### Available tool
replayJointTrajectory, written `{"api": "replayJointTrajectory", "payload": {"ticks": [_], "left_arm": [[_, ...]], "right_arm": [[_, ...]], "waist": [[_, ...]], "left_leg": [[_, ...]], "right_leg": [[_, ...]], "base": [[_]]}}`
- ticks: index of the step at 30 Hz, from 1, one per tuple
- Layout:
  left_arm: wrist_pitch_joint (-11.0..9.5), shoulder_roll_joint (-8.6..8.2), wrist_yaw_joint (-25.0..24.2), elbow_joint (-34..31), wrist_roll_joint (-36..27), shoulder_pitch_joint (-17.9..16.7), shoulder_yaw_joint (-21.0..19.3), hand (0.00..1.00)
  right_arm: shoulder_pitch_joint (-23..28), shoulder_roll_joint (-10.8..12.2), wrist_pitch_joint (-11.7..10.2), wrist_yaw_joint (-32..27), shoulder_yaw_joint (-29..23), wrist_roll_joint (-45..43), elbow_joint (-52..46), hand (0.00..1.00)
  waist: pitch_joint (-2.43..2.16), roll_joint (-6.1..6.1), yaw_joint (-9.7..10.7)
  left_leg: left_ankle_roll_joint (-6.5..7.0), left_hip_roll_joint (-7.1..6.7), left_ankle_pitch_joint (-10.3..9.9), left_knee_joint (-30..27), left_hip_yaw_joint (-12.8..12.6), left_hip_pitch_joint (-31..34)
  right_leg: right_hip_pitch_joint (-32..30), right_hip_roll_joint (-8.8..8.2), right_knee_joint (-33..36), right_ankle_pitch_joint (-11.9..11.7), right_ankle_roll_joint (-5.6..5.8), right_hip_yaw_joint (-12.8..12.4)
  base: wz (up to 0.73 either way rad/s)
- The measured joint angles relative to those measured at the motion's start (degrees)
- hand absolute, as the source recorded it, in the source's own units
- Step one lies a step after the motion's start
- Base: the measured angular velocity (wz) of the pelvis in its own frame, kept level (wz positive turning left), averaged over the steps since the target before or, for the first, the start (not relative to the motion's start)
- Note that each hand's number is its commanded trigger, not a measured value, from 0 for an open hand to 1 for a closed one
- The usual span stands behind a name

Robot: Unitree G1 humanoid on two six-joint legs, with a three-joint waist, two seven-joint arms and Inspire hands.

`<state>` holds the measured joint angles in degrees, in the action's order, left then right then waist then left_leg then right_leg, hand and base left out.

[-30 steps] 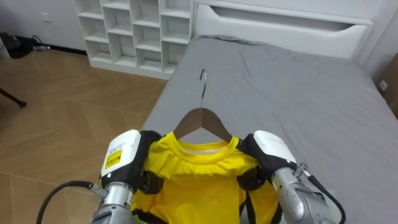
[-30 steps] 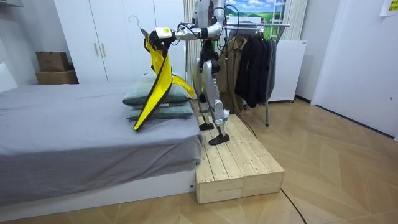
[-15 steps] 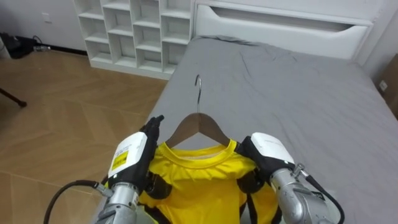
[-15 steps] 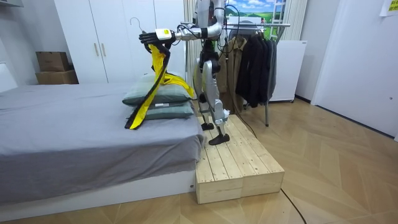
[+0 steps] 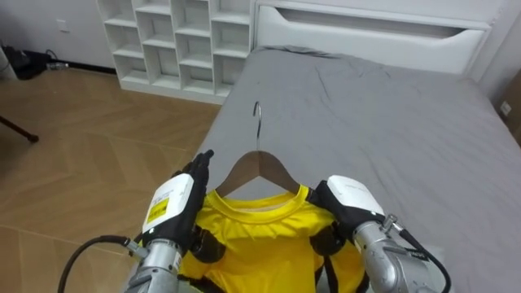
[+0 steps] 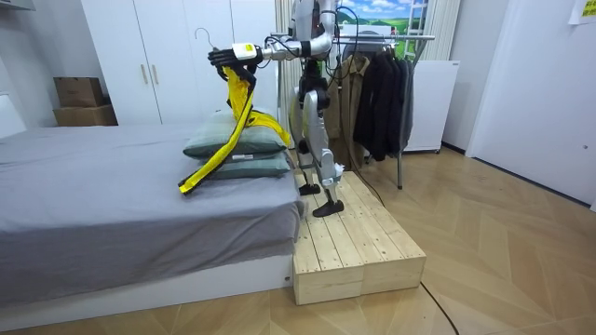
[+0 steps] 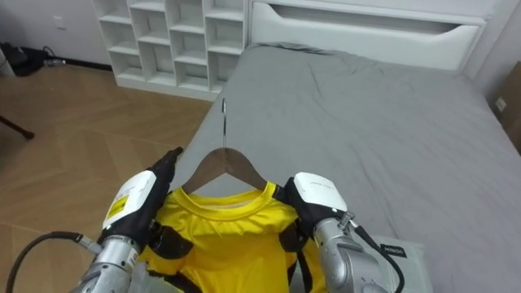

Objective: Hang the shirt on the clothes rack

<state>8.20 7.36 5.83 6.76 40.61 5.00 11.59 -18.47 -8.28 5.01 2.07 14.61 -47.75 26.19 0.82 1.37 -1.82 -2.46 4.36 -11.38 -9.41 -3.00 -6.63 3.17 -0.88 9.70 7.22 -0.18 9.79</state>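
A yellow T-shirt (image 5: pixel 256 236) hangs on a wooden hanger (image 5: pixel 260 163) whose metal hook (image 5: pixel 257 114) points up, held in the air over the bed's edge. My right hand (image 5: pixel 350 199) is shut on the shirt's right shoulder, its dark fingers curled into the cloth. My left hand (image 5: pixel 175 203) lies along the left shoulder with straight fingers, open. In the room view I stand on a wooden platform (image 6: pixel 358 242) beside the bed, arms stretched out, and the shirt (image 6: pixel 228 130) trails down towards the room view's left.
The grey bed (image 5: pixel 391 122) stretches ahead with a white headboard (image 5: pixel 366 32). A white cube shelf (image 5: pixel 175 41) stands at the far left on the wooden floor. Pillows (image 6: pixel 237 149) lie below the shirt. A clothes rack (image 6: pixel 382 93) with dark garments stands behind me.
My left hand's fingers have straightened and let go of the shirt's left shoulder. The shirt's lower end has swung towards the room view's left. The right hand keeps its grip.
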Motion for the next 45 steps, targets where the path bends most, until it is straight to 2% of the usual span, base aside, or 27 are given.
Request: {"api": "replayJointTrajectory", "payload": {"ticks": [3, 15, 17, 20, 23, 26, 28, 30, 31, 36, 38, 40, 45], "left_arm": [[0.0, 0.16, -0.01, 0.0, 0.0, -0.05, -0.19, 0.0], [-0.02, 0.84, -0.85, 0.0, -2.94, -1.52, -0.34, 0.0], [-0.04, 1.31, -1.73, 0.0, -2.96, -1.64, -0.66, 0.0], [-0.08, 2.87, -3.42, -0.01, -2.97, -1.99, -1.78, 0.0], [-0.13, 3.56, -5.4, -0.01, -3.51, -2.97, -4.84, 0.0], [-0.13, 5.11, -6.64, -0.01, -7.44, -4.8, -5.16, 0.0], [-0.13, 5.69, -7.57, -0.01, -10.13, -7.37, -5.43, 0.0], [-0.12, 7.08, -8.59, 0.01, -12.93, -9.28, -5.9, 0.0], [-0.11, 7.54, -9.23, 0.02, -14.03, -10.44, -7.07, 0.0], [-0.14, 7.47, -9.51, 0.49, -15.49, -12.88, -14.15, 0.0], [-0.33, 7.5, -9.5, 2.37, -16.4, -13.34, -15.94, 0.0], [-0.92, 7.63, -9.5, 7.33, -16.41, -13.46, -17.57, 0.0], [-1.24, 7.34, -9.51, 12.58, -16.48, -15.9, -20.44, 0.0]], "right_arm": [[0.03, -0.43, -0.04, 0.0, -0.21, 0.02, -0.02, 1.0], [1.85, -1.74, -0.41, -1.95, -3.63, -0.13, -0.02, 1.0], [1.86, -2.0, -0.7, -1.97, -4.81, 0.13, -0.02, 1.0], [1.98, -3.47, -1.3, -2.04, -6.52, 0.06, -0.04, 1.0], [2.57, -4.25, -1.39, -2.08, -9.79, 0.22, -0.37, 1.0], [3.77, -6.05, -1.39, -2.09, -10.81, 1.39, -1.25, 1.0], [5.46, -6.88, -1.51, -2.29, -11.4, 3.22, -1.75, 1.0], [6.55, -7.76, -1.57, -2.32, -11.43, 3.35, -1.85, 1.0], [7.25, -8.06, -1.57, -2.32, -11.74, 3.26, -1.85, 1.0], [8.63, -8.18, -1.75, -3.5, -15.96, 3.4, -1.91, 1.0], [8.65, -8.83, -1.72, -4.75, -16.2, 4.63, -1.91, 1.0], [8.71, -10.0, -1.71, -5.7, -16.26, 6.16, -1.84, 1.0], [10.72, -10.46, -1.48, -6.34, -18.77, 6.18, -1.85, 1.0]], "waist": [[-0.09, -0.32, 0.04], [-0.1, -0.15, 0.23], [-0.09, -0.04, 0.22], [-0.12, 0.26, 0.36], [-0.32, 0.58, 0.4], [-0.6, 0.38, 0.52], [-1.04, 0.06, 0.76], [-1.08, -0.13, 1.37], [-1.06, -0.27, 1.49], [-0.9, -0.69, 1.52], [-0.87, -0.97, 1.38], [-0.73, -1.32, 0.89], [-0.78, -1.25, -0.07]], "left_leg": [[0.0, 0.0, 0.0, -0.03, 0.02, -0.02], [0.0, 0.01, 0.0, -0.09, -0.06, -0.13], [0.0, 0.0, 0.0, -0.09, -0.13, -0.13], [0.0, -0.04, 0.0, -0.12, -0.2, 0.07], [0.0, -0.08, 0.0, -0.2, -0.41, 0.11], [0.0, -0.08, 0.0, -0.2, -0.4, 0.05], [0.0, -0.02, 0.0, -0.18, -0.4, -0.24], [0.0, 0.0, 0.0, -0.16, -0.1, -0.45], [0.0, 0.04, 0.0, -0.12, -0.11, -0.75], [-0.01, -0.05, 0.0, 0.0, -0.64, -0.96], [0.0, -0.09, 0.0, 0.02, -0.85, -0.97], [-0.01, -0.11, -0.01, 0.0, -1.05, -0.97], [-0.01, -0.09, 0.0, -0.11, -1.31, -0.92]], "right_leg": [[0.01, -0.01, 0.02, 0.0, 0.0, 0.02], [0.01, -0.03, 0.1, 0.01, 0.01, -0.04], [-0.08, -0.01, 0.1, 0.01, 0.01, -0.14], [-0.26, -0.04, 0.06, 0.05, 0.03, -0.2], [-0.26, -0.11, 0.0, 0.28, 0.05, -0.27], [-0.22, -0.1, 0.08, 0.28, 0.05, -0.34], [0.02, -0.03, 0.14, 0.27, 0.04, -0.36], [0.33, -0.01, 0.14, 0.28, 0.04, -0.18], [0.63, 0.01, 0.09, 0.28, 0.04, -0.18], [0.71, -0.09, 0.14, 0.28, 0.06, -0.26], [0.77, -0.11, 0.17, 0.3, 0.08, -0.41], [0.58, -0.1, 0.19, 0.35, 0.08, -0.56], [-0.28, -0.12, 1.32, 0.8, -0.1, -0.97]], "base": [[0.0], [0.0], [0.0], [0.0], [0.0], [0.0], [0.0], [0.04], [0.0], [-0.02], [-0.05], [-0.04], [-0.03]]}}
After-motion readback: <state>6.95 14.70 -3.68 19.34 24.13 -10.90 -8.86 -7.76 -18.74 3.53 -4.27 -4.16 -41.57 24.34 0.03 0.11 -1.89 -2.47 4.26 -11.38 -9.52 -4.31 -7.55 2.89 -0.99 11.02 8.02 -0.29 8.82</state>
